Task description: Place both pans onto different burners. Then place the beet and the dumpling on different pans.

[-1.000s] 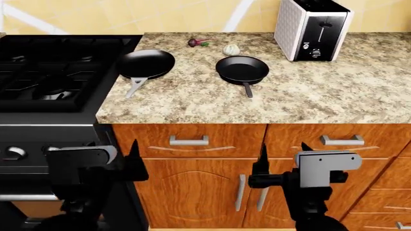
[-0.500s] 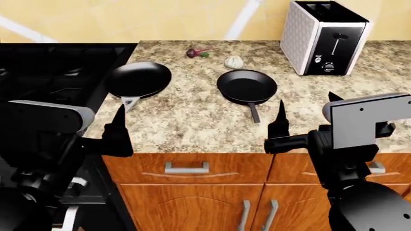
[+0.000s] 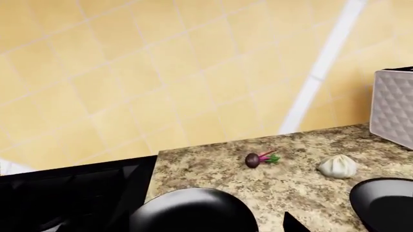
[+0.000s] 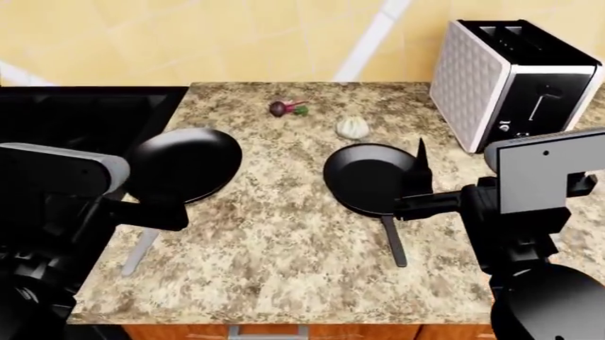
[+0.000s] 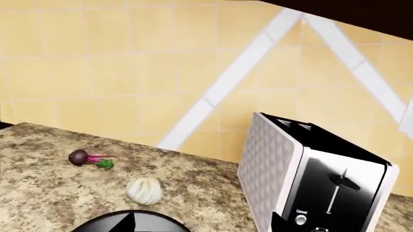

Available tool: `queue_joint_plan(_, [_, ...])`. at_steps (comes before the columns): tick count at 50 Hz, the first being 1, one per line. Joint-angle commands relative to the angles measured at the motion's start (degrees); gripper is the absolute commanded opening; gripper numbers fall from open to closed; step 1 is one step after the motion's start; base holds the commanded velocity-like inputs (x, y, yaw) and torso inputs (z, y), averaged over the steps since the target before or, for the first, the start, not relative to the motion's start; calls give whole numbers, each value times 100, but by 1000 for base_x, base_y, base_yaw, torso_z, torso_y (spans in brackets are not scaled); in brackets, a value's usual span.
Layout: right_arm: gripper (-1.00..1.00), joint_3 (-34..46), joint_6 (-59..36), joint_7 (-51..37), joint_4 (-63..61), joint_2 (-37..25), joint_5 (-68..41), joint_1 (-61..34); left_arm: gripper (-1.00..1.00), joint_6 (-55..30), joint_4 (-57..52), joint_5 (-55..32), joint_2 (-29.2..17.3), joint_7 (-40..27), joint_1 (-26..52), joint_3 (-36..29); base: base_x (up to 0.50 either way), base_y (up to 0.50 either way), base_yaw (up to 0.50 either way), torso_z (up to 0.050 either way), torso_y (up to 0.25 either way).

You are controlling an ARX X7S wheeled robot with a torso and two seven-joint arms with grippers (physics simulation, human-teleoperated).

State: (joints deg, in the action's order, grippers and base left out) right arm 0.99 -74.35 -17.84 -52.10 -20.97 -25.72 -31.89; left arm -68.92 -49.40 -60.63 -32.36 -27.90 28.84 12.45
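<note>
The silver-handled pan (image 4: pixel 184 164) lies on the counter next to the stove, its handle toward me. The black-handled pan (image 4: pixel 367 177) lies to its right. The beet (image 4: pixel 280 108) and the dumpling (image 4: pixel 352 127) sit behind the pans near the wall. My left gripper (image 4: pixel 156 205) is raised just in front of the silver-handled pan (image 3: pixel 193 212), open and empty; only one fingertip (image 3: pixel 291 225) shows. My right gripper (image 4: pixel 460 180) is open and empty, level with the black-handled pan's right rim (image 5: pixel 129 223). The beet (image 3: pixel 253 160) and the dumpling (image 3: pixel 337 166) also show from the left wrist. The burners are not clearly visible.
The black stove (image 4: pixel 85 106) fills the far left, beside the granite counter (image 4: pixel 274 248). A white and black toaster (image 4: pixel 515 78) stands at the back right, close to my right arm. A yellow tiled wall (image 4: pixel 236 35) runs behind.
Both arms have risen from in front of the cabinet doors to counter height. The head view has moved up and closer over the counter. The pans, beet and dumpling have not moved.
</note>
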Motion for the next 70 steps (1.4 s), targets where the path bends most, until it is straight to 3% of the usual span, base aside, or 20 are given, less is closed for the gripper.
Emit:
queue_joint_plan(1, [100, 43, -139, -63, -18, -6, -58, -32, 100, 15, -29, -52, -52, -54, -3, 12, 500, 0, 0, 0, 0])
queue_joint_plan(8, [100, -484, -1559, -460, -144, 457, -726, -467, 100, 52, -55, -87, -91, -54, -76, 45, 71, 0, 0, 0, 2])
queue_joint_plan(14, [100, -706, -1523, -4768, 1083, -44, -5717, -797, 100, 202, -36, -8, -104, 44, -220, 69, 0, 0, 0, 0, 0])
queue_joint_plan(17, [100, -537, -1386, -5571, 1383, -76, -6532, -771, 100, 267, -49, -23, -118, 86, -336, 143, 0, 0, 0, 0, 0])
queue_joint_plan(23, [100, -188, -1136, -6256, 1543, -83, -7150, -722, 100, 456, -55, 12, -158, 198, -649, 366, 0, 0, 0, 0, 0])
queue_joint_plan(42, [100, 801, -650, -7163, 1315, -345, -7572, -465, 100, 902, -110, 94, -219, 465, -1352, 895, 0, 0, 0, 0, 0])
queue_joint_plan(57, [100, 1127, -599, -6346, 1538, -287, -6489, -386, 100, 920, -148, 5, -300, 392, -1408, 1004, 0, 0, 0, 0, 0])
queue_joint_plan(70, [100, 1284, -448, -6108, 1691, -156, -6283, -540, 100, 972, -139, 10, -343, 390, -1409, 985, 0, 0, 0, 0, 0])
